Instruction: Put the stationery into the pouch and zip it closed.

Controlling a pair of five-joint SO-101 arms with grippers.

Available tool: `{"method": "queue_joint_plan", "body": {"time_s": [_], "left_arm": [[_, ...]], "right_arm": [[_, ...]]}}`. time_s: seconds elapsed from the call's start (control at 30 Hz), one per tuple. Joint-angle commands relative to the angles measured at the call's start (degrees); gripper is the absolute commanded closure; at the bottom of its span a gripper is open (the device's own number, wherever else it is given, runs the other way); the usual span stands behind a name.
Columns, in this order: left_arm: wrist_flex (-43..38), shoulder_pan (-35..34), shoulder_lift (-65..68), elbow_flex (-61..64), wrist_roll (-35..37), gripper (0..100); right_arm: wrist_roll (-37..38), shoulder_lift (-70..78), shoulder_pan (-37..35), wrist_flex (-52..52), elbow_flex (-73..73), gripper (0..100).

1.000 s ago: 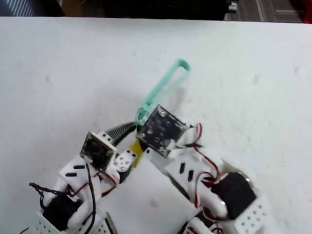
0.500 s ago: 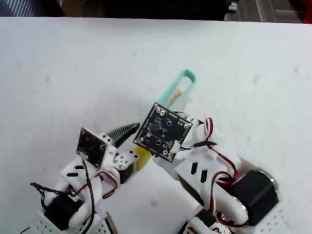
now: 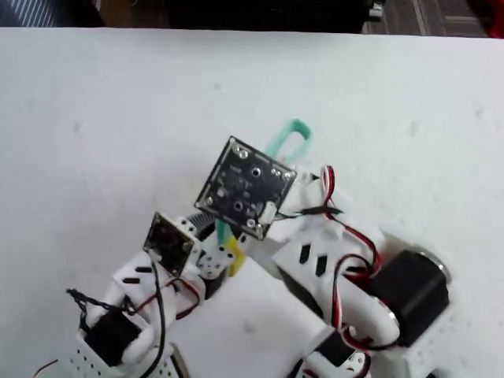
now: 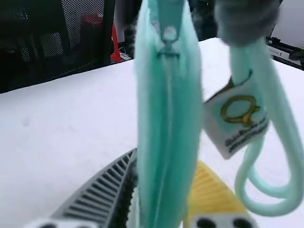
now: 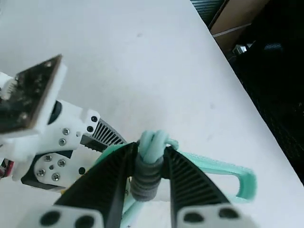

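Note:
The teal pouch (image 4: 166,118) stands edge-on, zipper slider (image 4: 168,35) facing up. My left gripper (image 4: 164,190) is shut on it, with the grey finger (image 4: 104,190) on one side and the yellow finger (image 4: 213,194) on the other. In the high view the left gripper (image 3: 220,236) sits low in the middle. My right gripper (image 5: 149,147) is shut on the pouch's teal strap at its grey sleeve (image 5: 145,178), just above the pouch. The strap's loop (image 3: 289,132) sticks out past the right arm's camera board (image 3: 244,189). A small tag (image 4: 235,118) hangs by the strap. No loose stationery is in sight.
Both arms crowd together at the near middle of the white table (image 3: 118,102). The table's far edge (image 3: 236,29) meets a dark background. The left arm's camera board (image 5: 28,99) is close beside the right gripper.
The right arm's wrist has edged a little left, just beyond the left gripper. The strap loop has drawn back toward the arms, and the left arm has shifted slightly right.

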Motion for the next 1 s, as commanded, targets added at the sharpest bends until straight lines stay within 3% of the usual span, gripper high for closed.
{"method": "queue_joint_plan", "body": {"time_s": [0.0, 0.17, 0.57, 0.8, 0.97], "left_arm": [[-4.22, 1.1, 0.4, 1.67, -0.53, 86], [-5.54, 0.84, 0.4, 2.11, -0.53, 98], [-3.78, 0.75, 0.4, 1.76, -0.53, 98], [1.85, 0.66, 0.4, -1.05, -0.62, 98], [2.11, 0.66, 0.4, -0.97, -2.37, 98]], "right_arm": [[0.62, 0.13, -1.63, 1.01, -3.52, 98.1], [0.62, -0.48, -1.45, 1.1, -2.2, 98.1], [1.14, 0.04, 9.45, -4.18, 4.92, 98.1], [1.23, 2.33, 10.59, -9.36, 5.36, 98.1], [5.27, 6.81, 14.55, -9.45, 5.27, 98.1]]}}
